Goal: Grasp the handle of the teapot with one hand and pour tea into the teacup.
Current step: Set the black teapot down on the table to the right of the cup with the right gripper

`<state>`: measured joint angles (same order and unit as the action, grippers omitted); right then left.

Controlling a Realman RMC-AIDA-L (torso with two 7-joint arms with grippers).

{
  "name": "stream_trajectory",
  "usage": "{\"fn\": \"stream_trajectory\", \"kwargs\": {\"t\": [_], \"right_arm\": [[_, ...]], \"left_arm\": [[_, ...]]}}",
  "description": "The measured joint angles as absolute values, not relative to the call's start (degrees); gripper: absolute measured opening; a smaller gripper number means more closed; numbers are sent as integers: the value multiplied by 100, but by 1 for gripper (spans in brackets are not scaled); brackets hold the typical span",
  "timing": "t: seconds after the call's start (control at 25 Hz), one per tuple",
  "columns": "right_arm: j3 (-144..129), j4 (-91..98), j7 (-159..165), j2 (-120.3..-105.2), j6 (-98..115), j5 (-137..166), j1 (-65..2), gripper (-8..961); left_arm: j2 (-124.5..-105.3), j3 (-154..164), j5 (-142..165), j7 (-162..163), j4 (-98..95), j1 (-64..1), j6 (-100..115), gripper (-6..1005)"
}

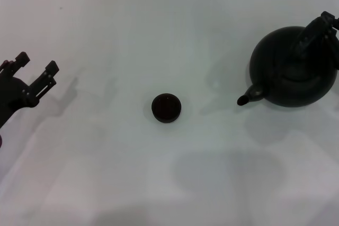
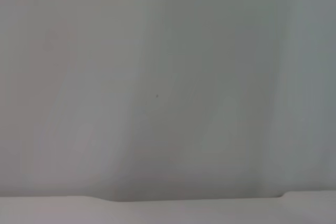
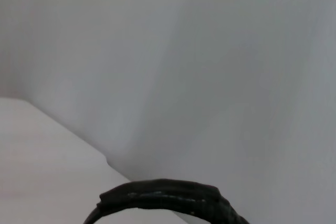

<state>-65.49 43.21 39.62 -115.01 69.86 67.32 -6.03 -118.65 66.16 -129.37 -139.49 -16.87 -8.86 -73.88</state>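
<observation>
black teapot point(image 1: 296, 70) right of small teacup point(image 1: 166, 107).

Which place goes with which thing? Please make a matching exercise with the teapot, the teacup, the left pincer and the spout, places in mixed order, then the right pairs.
Things:
1. teapot
2. teacup
3. left pincer
4. spout

Places:
A. middle of the table
B. far left, open, over bare table
C. far right of the table
D. points toward the teacup

Pairs: 1-C, 2-A, 3-B, 4-D
</observation>
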Motion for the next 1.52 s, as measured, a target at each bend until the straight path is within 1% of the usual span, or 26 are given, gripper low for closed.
{"fn": "stream_trajectory", "kwargs": {"t": [0.32,0.68,1.52], "right_arm": [[-6381,3972,3691,-11486,6884,6782,-760,124],[-6380,3709,3346,-11518,6753,6781,-823,143],[-6267,3545,3204,-11517,6706,6723,-969,187]], "left_arm": [[-11866,6619,-12937,-13948,-1687,-888,-7394,776],[-11874,6641,-12937,-13948,-1687,-888,-7382,776],[-11856,6610,-12945,-13949,-1678,-888,-7374,775]]}}
